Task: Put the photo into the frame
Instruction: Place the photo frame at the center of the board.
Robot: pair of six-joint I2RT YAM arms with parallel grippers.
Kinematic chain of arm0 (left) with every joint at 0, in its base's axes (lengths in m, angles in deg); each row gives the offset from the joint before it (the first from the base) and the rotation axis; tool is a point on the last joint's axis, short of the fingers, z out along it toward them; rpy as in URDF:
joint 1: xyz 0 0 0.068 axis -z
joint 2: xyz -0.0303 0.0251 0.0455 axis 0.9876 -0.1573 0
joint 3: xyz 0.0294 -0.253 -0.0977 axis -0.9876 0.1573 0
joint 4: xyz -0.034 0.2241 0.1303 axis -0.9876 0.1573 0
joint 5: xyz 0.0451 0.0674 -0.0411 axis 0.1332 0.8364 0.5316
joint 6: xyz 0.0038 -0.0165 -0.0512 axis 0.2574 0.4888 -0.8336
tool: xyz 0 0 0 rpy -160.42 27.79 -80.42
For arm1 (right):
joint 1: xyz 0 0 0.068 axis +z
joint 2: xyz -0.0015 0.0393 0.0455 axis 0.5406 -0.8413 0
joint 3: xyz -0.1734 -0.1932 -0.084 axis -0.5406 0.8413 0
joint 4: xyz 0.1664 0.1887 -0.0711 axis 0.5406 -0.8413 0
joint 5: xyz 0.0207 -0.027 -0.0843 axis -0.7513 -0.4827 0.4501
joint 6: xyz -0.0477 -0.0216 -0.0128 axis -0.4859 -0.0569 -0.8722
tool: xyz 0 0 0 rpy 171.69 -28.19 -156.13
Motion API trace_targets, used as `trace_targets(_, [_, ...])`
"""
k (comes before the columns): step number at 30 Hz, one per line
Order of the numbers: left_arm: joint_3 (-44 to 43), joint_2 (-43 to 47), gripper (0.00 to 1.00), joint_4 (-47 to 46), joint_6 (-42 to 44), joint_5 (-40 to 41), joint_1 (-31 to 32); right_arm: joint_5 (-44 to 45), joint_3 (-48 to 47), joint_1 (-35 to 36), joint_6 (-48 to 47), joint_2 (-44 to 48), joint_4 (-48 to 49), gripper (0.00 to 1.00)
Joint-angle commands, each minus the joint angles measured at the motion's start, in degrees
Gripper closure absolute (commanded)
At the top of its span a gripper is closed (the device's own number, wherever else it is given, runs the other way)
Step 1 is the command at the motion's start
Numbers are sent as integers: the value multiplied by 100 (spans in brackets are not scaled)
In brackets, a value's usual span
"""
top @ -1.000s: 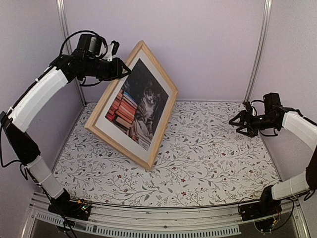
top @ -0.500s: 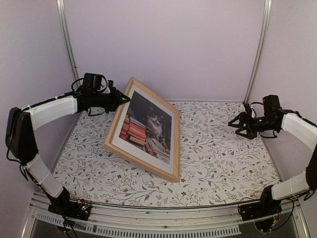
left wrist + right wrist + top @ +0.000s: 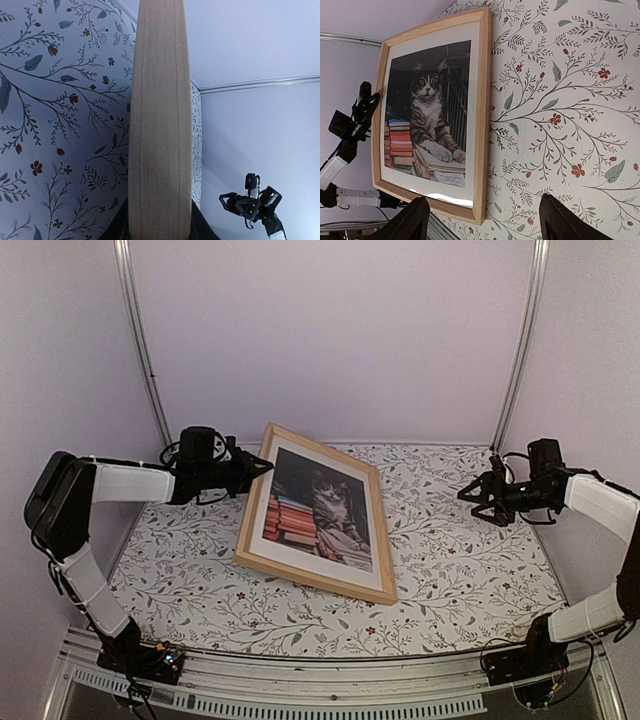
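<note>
The frame [image 3: 315,580], made of thin light-wood bars, slants over the flowered table with the photo [image 3: 318,508] of a tabby cat among books showing inside a white mat. My left gripper [image 3: 260,466] is shut on the frame's far-left bar, which is still held well above the table. In the left wrist view that bar [image 3: 160,125] runs straight up between the dark fingers [image 3: 200,229]. My right gripper [image 3: 474,494] hovers open at the right, apart from the frame. Its wrist view looks down on the frame [image 3: 484,100] and photo [image 3: 427,110] between its wide fingertips [image 3: 414,221].
The flowered table surface [image 3: 450,570] stretches bare to the right of the frame. Pale walls and metal posts [image 3: 520,350] close in the back and sides. A rail [image 3: 300,680] runs along the near edge.
The left gripper has lowered the frame from standing steeply on its near edge to a lower slant, its left side still well raised, moving down and forward with it. The right gripper has barely moved.
</note>
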State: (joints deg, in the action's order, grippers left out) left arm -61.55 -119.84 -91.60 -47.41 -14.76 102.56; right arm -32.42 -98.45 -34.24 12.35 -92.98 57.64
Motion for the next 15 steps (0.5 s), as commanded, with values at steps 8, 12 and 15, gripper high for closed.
trace_targets(8, [213, -470, 77, -1298, -533, -469, 276, -179, 244, -6, 53, -58, 329, 21])
trace_targets(12, [476, -610, 64, -1458, -569, -585, 276, -158, 267, 7, 42, -119, 347, 21])
trace_targets(15, [623, -716, 53, -1545, -548, -674, 282, -129, 248, 18, 40, -152, 356, 21])
